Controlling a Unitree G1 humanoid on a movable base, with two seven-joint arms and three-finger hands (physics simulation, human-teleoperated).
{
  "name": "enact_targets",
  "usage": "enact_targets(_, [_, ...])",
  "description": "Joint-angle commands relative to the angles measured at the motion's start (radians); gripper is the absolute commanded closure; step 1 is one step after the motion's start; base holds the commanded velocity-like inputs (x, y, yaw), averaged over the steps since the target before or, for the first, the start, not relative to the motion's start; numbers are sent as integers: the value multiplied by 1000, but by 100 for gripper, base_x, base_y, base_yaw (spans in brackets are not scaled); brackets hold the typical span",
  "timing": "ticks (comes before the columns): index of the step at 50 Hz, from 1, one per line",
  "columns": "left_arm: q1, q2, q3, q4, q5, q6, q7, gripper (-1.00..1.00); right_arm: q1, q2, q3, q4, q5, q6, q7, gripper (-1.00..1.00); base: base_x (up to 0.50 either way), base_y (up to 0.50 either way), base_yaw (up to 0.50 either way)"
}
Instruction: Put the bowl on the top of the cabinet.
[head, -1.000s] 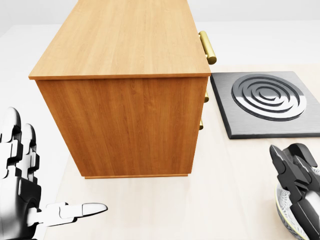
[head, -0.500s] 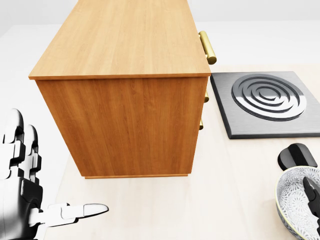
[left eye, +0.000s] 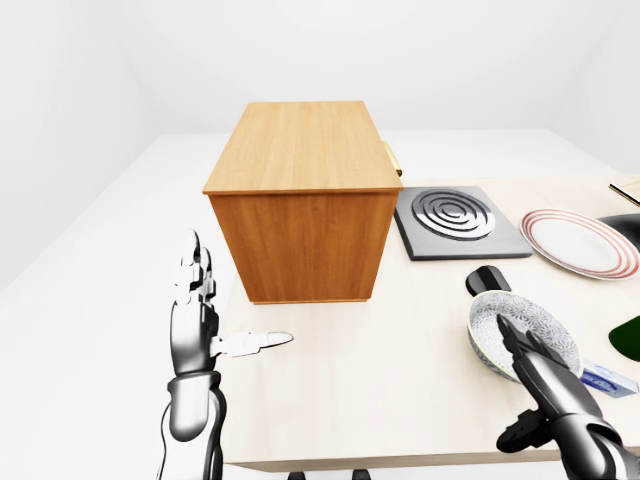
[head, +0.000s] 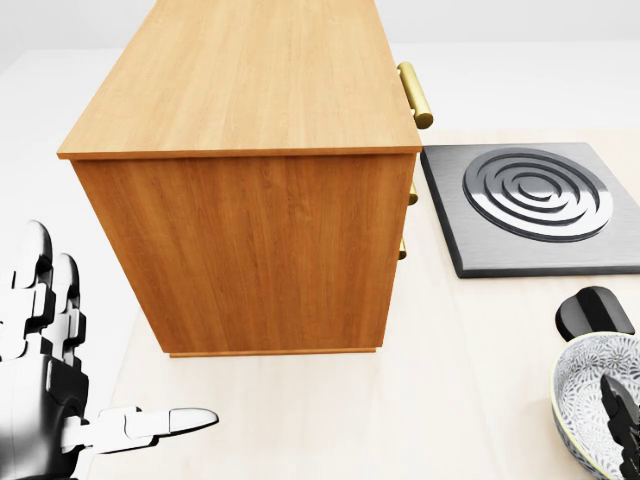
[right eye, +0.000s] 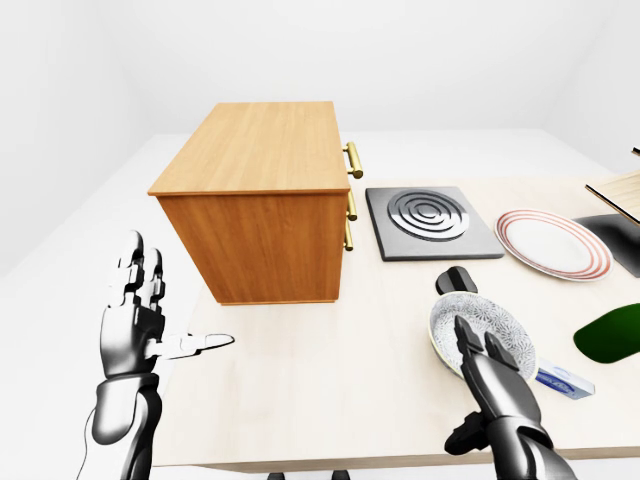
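The bowl (right eye: 481, 331) lies right of the cabinet (right eye: 262, 195) — right hand (right eye: 487, 372) over it, fingers spread, nearer; left hand (right eye: 135, 310) open, idle.

patterned grey bowl (left eye: 523, 329) upright on table, wooden cabinet (left eye: 303, 196) well apart to its left

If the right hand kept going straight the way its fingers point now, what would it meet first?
Most likely the bowl: the right hand has its open fingers reaching over the near rim already. Whether they touch it is unclear. Past the bowl lies a small black object.
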Motion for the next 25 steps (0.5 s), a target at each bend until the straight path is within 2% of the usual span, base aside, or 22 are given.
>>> enact_targets(1, [-1, 0, 0, 8, 0, 0, 1, -100, -12, -39, 32, 81, -43, 0, -59, -100, 0, 0, 0])
enact_targets(14, [2, 1, -1, -1, -1, 0, -2, -100, -36, -99, 75, 226, -87, 0, -145, -100, 0, 0, 0])
enact_targets(25, [-1, 1, 2, 11, -3, 0, -3, -100, -34, -122, 106, 282, -93, 0, -171, -100, 0, 0, 0])
